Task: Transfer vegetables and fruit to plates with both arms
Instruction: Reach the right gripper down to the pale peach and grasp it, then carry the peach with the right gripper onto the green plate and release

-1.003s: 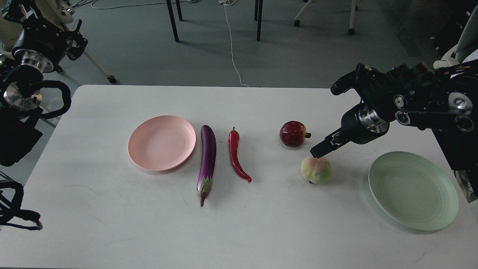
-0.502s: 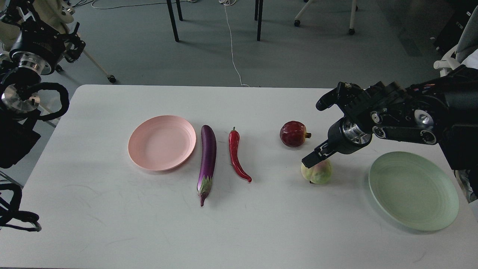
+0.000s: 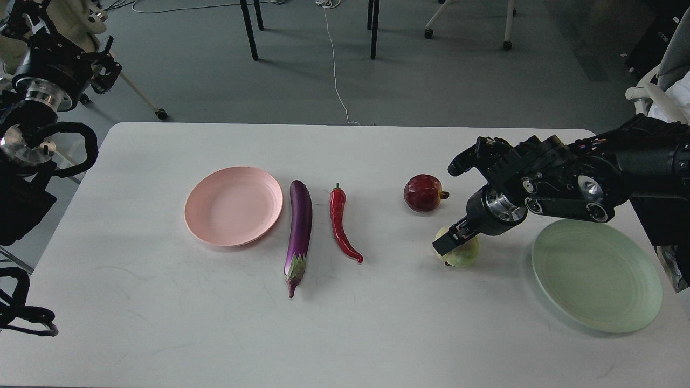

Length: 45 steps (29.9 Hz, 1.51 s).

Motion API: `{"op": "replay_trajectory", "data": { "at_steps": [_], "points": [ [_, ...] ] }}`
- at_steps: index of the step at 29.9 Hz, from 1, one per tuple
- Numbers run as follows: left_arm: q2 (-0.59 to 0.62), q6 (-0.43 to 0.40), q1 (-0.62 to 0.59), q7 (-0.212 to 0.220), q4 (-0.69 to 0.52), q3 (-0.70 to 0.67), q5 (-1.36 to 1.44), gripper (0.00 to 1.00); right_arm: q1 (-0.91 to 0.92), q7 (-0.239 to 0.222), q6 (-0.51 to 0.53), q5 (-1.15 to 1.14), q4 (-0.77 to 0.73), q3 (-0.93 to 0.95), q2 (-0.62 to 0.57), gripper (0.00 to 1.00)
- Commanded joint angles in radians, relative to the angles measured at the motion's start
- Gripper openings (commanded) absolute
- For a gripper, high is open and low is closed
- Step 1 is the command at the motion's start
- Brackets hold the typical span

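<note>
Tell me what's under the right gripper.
The peach sits under the right gripper; only its lower yellow-green part shows. Its top and any finger contact are covered.

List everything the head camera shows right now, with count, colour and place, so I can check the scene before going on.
Pink plate: one, pale pink, empty, left of centre on the table.
Eggplant: one, purple, just right of the pink plate.
Chili pepper: one, red, right of the eggplant.
Pomegranate: one, dark red, right of centre.
Peach: one, yellow-green, in front of the pomegranate, partly covered by the gripper.
Green plate: one, mint green, empty, at the right edge.
Table: one, white.
Cable: one, white, on the floor beyond.
Right gripper: black, over the peach.
Left gripper: black, raised at the far left, off the table.
</note>
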Motion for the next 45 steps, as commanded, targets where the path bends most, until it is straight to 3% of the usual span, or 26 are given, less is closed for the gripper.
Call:
{"op": "replay_trajectory", "data": {
  "at_steps": [1, 7, 11, 16, 29, 38, 45],
  "points": [
    [0.002, 0.0, 0.002, 0.0, 0.001, 0.0, 0.0, 0.98, -0.005, 0.0, 0.0, 0.0, 0.0, -0.001, 0.0, 0.77],
    [0.006, 0.0, 0.008, 0.0, 0.001, -0.001, 0.0, 0.98, 0.008, 0.0, 0.003, -0.002, 0.011, -0.001, -0.003, 0.57],
    [0.006, 0.0, 0.007, 0.0, -0.001, -0.001, 0.0, 0.98, 0.073, 0.0, 0.003, 0.009, 0.053, 0.004, -0.047, 0.52],
    [0.006, 0.0, 0.007, 0.002, -0.001, -0.001, 0.0, 0.99, 0.159, -0.001, 0.005, -0.003, 0.095, 0.004, -0.193, 0.52],
    [0.035, 0.0, 0.011, 0.002, -0.001, 0.002, 0.005, 0.98, 0.135, -0.008, 0.003, -0.222, 0.262, 0.001, -0.606, 0.52],
    [0.035, 0.0, 0.022, 0.002, -0.001, 0.002, 0.006, 0.98, 0.054, -0.011, 0.0, -0.33, 0.359, 0.001, -0.774, 0.53],
    [0.032, 0.0, 0.033, 0.002, -0.001, 0.003, 0.006, 0.98, -0.044, -0.011, -0.086, -0.365, 0.36, 0.007, -0.821, 0.59]
  ]
}}
